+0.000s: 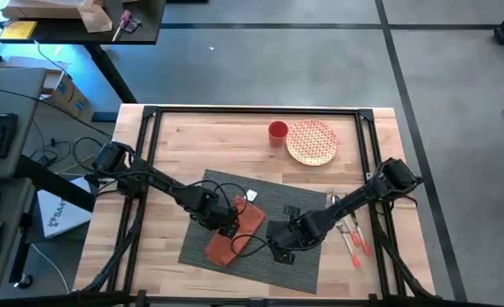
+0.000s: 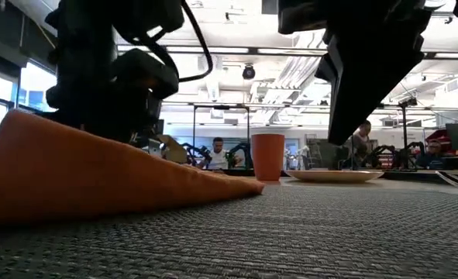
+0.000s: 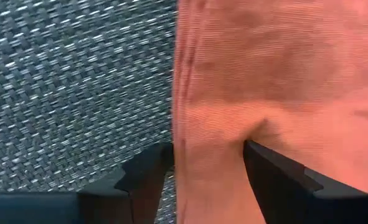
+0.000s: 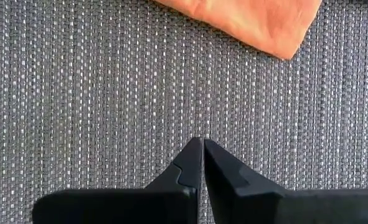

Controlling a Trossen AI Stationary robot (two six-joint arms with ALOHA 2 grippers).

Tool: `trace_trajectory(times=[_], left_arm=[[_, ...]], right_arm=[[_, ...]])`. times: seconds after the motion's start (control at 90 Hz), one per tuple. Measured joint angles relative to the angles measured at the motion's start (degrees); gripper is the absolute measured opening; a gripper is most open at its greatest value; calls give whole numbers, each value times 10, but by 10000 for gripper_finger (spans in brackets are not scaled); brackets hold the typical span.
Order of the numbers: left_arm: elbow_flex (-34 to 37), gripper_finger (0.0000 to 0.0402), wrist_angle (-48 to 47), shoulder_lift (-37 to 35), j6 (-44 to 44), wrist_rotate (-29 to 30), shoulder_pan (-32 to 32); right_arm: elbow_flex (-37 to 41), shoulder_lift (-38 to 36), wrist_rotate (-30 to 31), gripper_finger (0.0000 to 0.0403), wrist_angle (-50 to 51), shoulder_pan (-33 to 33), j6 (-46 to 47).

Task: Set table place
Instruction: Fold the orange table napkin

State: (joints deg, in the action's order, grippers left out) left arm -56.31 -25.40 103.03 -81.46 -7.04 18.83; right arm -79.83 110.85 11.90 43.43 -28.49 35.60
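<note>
the left gripper is open astride the edge of the orange-red cloth napkin, which lies diagonally on the dark grey ribbed rectangular placemat, itself set askew on the near middle of the light-wood butcher-block table. the likely trouble is that a pinch on one bunched ridge of soft cloth may drag the rest crooked, or tug the light mat under it further out of square; if the cloth slips from the fingers it could flop back rumpled. the right gripper hangs just over bare mat beside the napkin's near corner with its fingertips pressed together on nothing, so it is not pinning the mat down, and the two arms sit close enough that a sideways move could bring them into contact. the small red cup stands upright near the far edge just beside the round cream red-patterned plate; nothing shows on the plate, and the cup's contents cannot be seen. red-handled cutlery lies off the mat on the right.
</note>
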Motion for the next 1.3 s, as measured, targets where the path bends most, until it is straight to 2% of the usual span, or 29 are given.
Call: trace_trajectory(times=[0.1, 0.2, 0.244, 0.367, 0.489, 0.722, 0.856, 0.956, 1.067, 1.189, 1.3], left_arm=[[0, 114, 5, 3, 6, 21, 2], [0, 35, 6, 4, 13, 41, 2], [0, 15, 10, 4, 20, 45, 0], [2, 6, 9, -9, 20, 46, -1], [4, 2, -40, -45, 7, 59, 0], [3, 1, -239, -148, -32, 117, 9], [17, 0, -284, -203, -58, 142, 9], [58, 0, -237, -236, -81, 140, 11], [107, 0, -75, -255, -102, 137, 21], [136, 0, 90, -244, -132, 137, 32], [139, 0, 146, -220, -154, 121, 42]], right_arm=[[0, 0, 1, 0, 0, 0, 4], [0, 0, 2, 0, 0, 0, 5], [0, 0, 2, 0, 0, 0, 5], [0, 0, 3, 0, 7, 0, 10], [0, 0, 3, 0, 17, 0, 19], [0, 0, 3, 0, 18, 0, 19], [0, 0, 6, 0, 18, 0, 18], [0, 0, 16, 0, 18, 0, 15], [0, 0, 16, 0, 19, 0, 15], [0, 0, 16, 0, 23, 0, 15], [0, 0, 16, 0, 22, 0, 15]])
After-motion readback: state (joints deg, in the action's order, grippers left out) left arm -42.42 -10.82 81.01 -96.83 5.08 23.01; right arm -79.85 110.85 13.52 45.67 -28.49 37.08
